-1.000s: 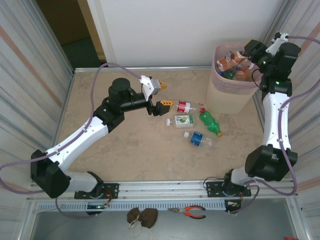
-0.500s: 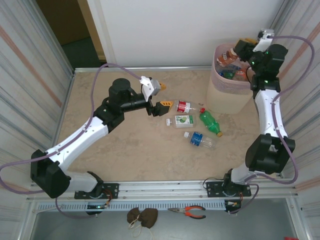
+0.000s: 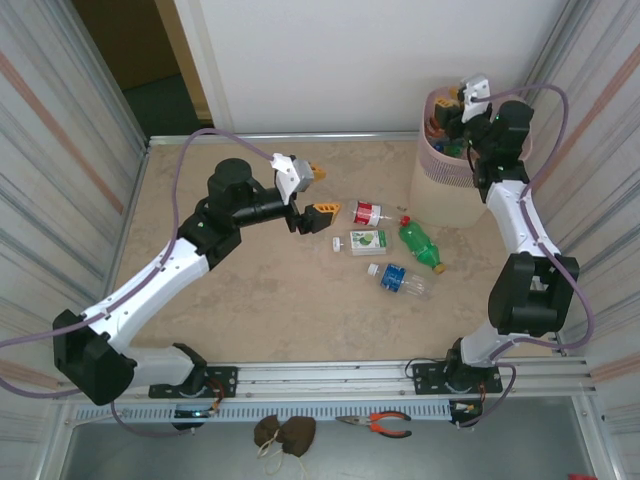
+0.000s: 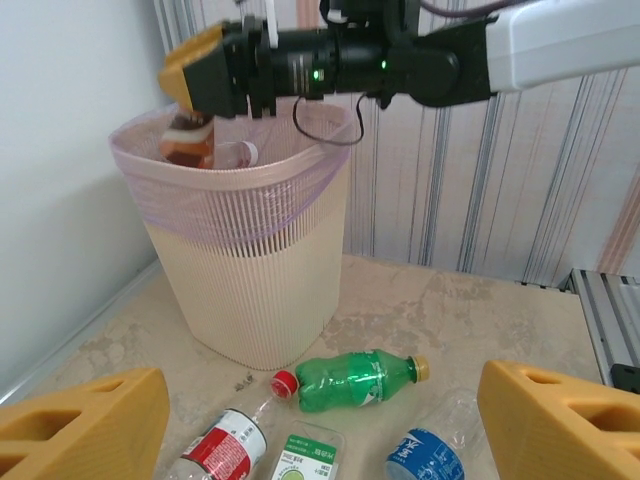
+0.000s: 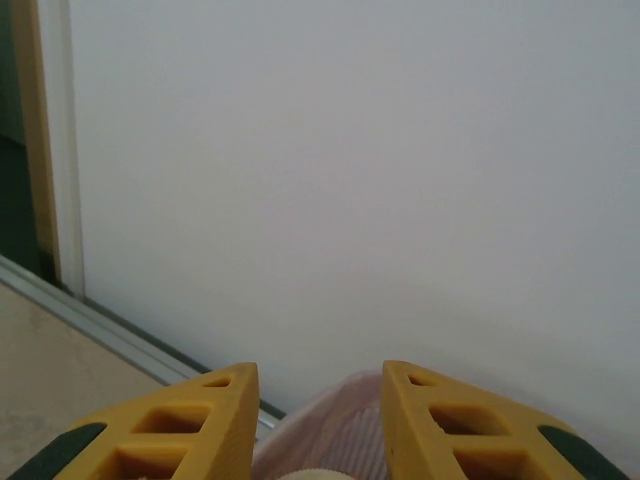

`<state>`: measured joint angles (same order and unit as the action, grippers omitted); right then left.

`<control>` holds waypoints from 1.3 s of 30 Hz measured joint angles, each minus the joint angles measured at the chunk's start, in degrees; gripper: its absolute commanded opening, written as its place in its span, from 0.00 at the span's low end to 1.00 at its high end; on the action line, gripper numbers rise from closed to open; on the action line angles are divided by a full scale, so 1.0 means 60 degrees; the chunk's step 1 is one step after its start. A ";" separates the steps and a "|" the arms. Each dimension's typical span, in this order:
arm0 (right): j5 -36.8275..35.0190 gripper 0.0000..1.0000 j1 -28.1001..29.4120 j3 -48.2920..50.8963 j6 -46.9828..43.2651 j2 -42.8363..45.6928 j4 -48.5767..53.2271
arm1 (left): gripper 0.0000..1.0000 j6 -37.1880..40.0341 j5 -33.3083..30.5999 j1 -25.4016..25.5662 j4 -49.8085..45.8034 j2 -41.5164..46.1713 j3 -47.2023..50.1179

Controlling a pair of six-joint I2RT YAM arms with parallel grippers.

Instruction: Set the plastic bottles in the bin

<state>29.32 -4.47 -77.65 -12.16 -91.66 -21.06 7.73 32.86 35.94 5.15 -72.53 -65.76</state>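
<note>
**Four bottles lie on the table, one is over the bin**

We see the beige perforated bin (image 4: pixel 250 270), pink-lined, at the table's far right corner. Over its mouth the right gripper (image 4: pixel 205 80) is closed on a brown-tinted bottle (image 4: pixel 188 140). Near the bin's foot lie a red-labelled bottle (image 3: pixel 368 212), a green-labelled bottle (image 3: pixel 367 241), a green bottle (image 3: pixel 420 245) and a blue-labelled bottle (image 3: pixel 400 279). The left gripper (image 3: pixel 320 192) hangs beside them, spread wide and empty.
</note>
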 measured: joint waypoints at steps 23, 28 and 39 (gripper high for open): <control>-0.0011 0.59 0.0066 -0.0131 0.1461 0.1978 0.4003 | 0.81 -0.0011 0.0015 -0.0164 -0.0066 0.0004 0.0197; -0.0696 0.52 0.0066 -0.1082 0.2579 0.1869 0.5399 | 0.81 -0.0029 0.0011 -0.0164 -0.0069 0.0022 0.0306; -0.1330 0.48 0.0448 -0.1297 0.3963 0.1982 0.8196 | 0.77 0.0073 -0.0087 -0.0138 -0.0776 -0.0448 -0.0015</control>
<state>21.34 -1.78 -85.43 11.62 -79.77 28.12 8.16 32.34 35.11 0.49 -75.22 -65.84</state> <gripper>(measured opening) 0.478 0.775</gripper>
